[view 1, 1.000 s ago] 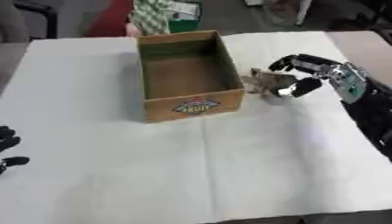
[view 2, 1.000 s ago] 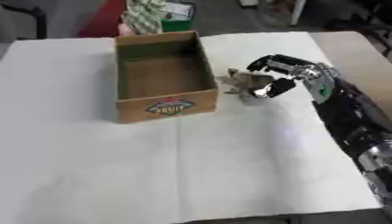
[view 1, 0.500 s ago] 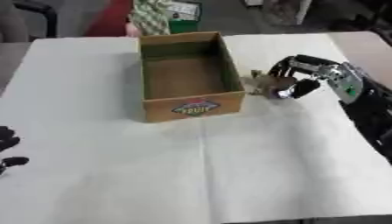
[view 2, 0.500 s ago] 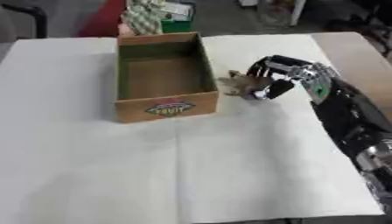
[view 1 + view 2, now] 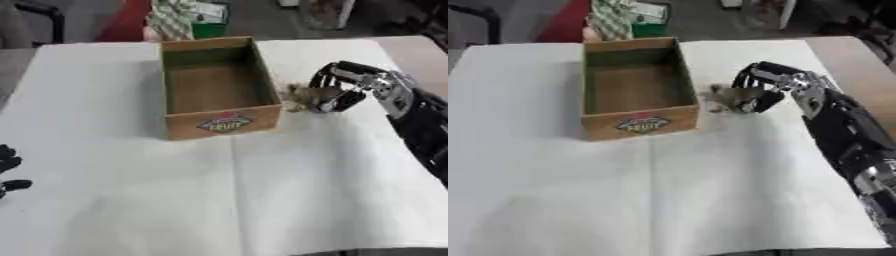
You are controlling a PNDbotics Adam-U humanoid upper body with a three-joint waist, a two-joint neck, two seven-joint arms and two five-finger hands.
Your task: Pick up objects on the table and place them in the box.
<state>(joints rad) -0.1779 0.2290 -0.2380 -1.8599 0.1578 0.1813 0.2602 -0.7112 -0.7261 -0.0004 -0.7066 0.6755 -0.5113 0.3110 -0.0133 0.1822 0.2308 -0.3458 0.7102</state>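
Observation:
An open cardboard box (image 5: pixel 219 119) with a fruit label on its front stands on the white table, and I see nothing inside it. Just right of the box is a small crumpled brownish object (image 5: pixel 304 95), close to the box's right wall. My right hand (image 5: pixel 343 89) has its fingers curled round that object from the right. My left hand (image 5: pixel 9 170) shows only as dark fingers at the lower left edge of the left eye view.
A white cloth (image 5: pixel 262 200) covers the table. Behind the far edge are a green and white patterned bag (image 5: pixel 175 17) and a red item (image 5: pixel 122 22). A bare tan strip of tabletop (image 5: pixel 842 55) lies at the right.
My right hand has closed its fingers round the brownish object, which is still about as far from the box's right wall. The left hand has stayed put.

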